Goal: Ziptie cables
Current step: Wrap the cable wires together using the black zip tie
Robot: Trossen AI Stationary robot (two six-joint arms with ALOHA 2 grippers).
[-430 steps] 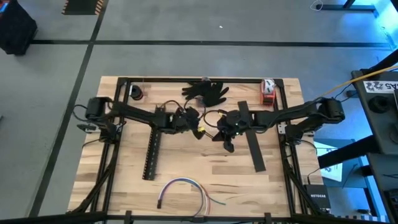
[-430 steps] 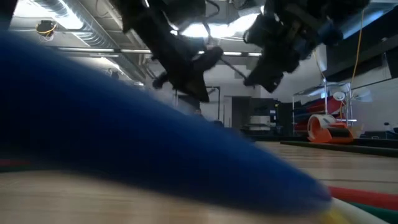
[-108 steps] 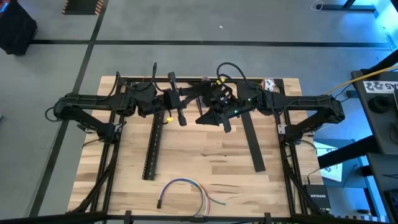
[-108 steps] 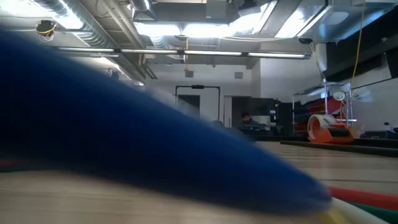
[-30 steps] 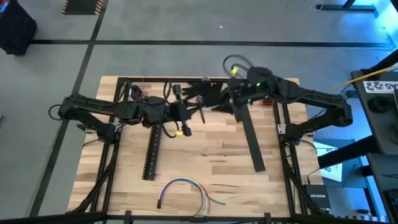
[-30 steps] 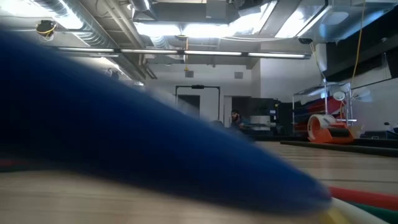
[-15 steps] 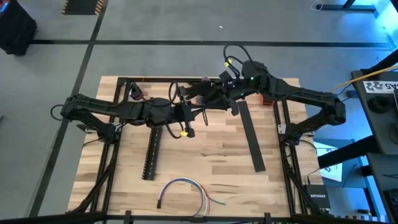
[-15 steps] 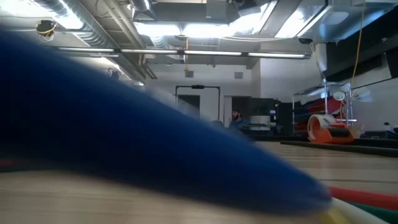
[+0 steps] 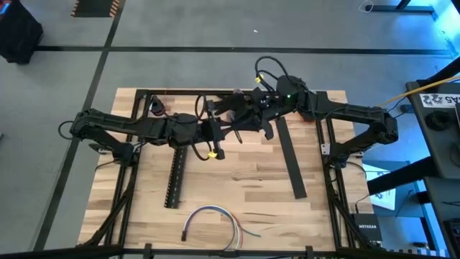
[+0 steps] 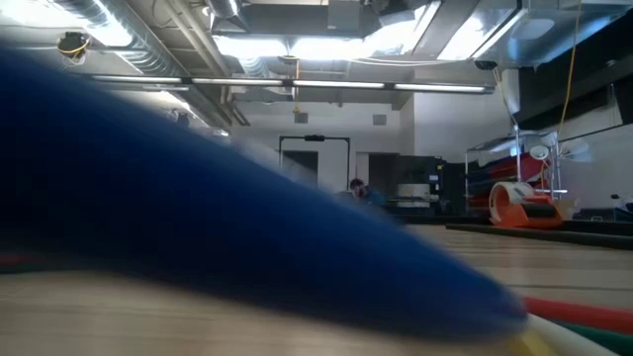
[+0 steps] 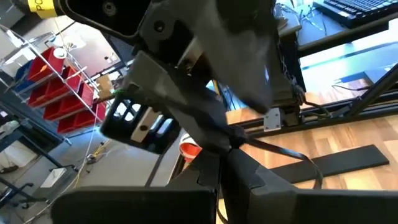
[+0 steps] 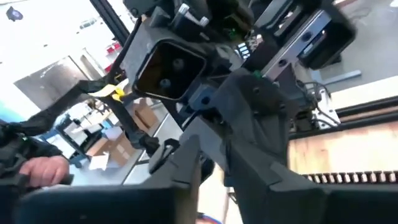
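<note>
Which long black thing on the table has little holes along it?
The slotted channel under the left arm; the plain flat strip on the right side has none.

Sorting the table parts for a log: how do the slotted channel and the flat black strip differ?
The slotted channel shows a row of holes along it; the flat strip looks plain. The channel lies on the table's left half, below the left arm; the strip lies on the right half, tilted slightly, its top end near the right gripper. Both are long, black and flat on the wood.
</note>
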